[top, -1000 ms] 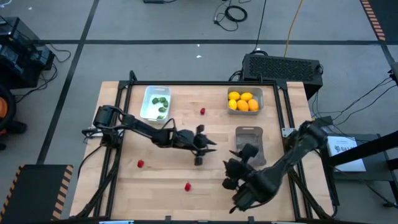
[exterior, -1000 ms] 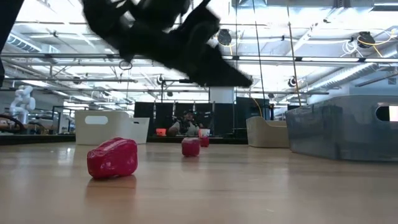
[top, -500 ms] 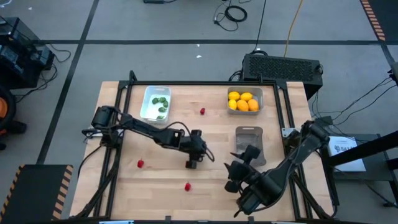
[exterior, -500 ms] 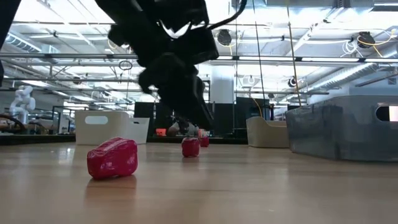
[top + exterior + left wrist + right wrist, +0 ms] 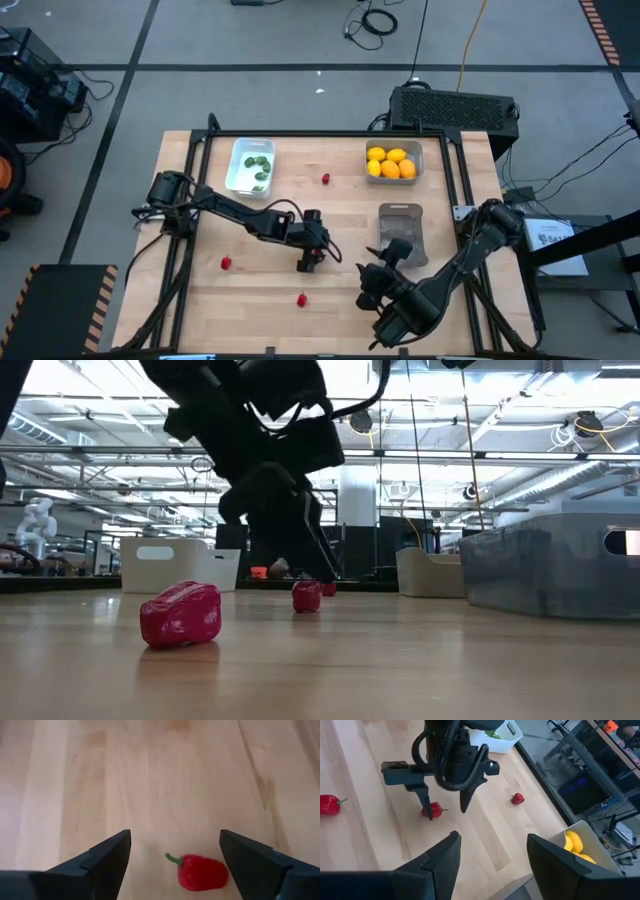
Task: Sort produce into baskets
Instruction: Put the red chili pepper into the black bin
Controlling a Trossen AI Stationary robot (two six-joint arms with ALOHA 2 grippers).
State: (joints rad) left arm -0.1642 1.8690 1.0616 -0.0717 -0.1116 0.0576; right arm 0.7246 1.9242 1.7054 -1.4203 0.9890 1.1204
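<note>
Beside L gripper (image 5: 445, 805): red pepper (image 5: 201, 872), unblocked.

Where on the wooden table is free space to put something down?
Bare wood lies between the white plastic tray and the grey tray of yellow lemons, except one small red pepper. Crowded: the middle, with the left gripper over another red pepper.

1. Red pieces loose on the table: 4, at (image 5: 326, 179), (image 5: 226, 263), (image 5: 302, 299) and (image 5: 304, 266).
2. Baskets: 3, the white basket (image 5: 237, 172), pale grey basket (image 5: 417, 160) and dark grey basket (image 5: 402, 215).
3. Yellow fruits in the pale grey basket: about 5 (image 5: 390, 163).
4. Green pieces in the white basket: about 5 (image 5: 258, 170).
</note>
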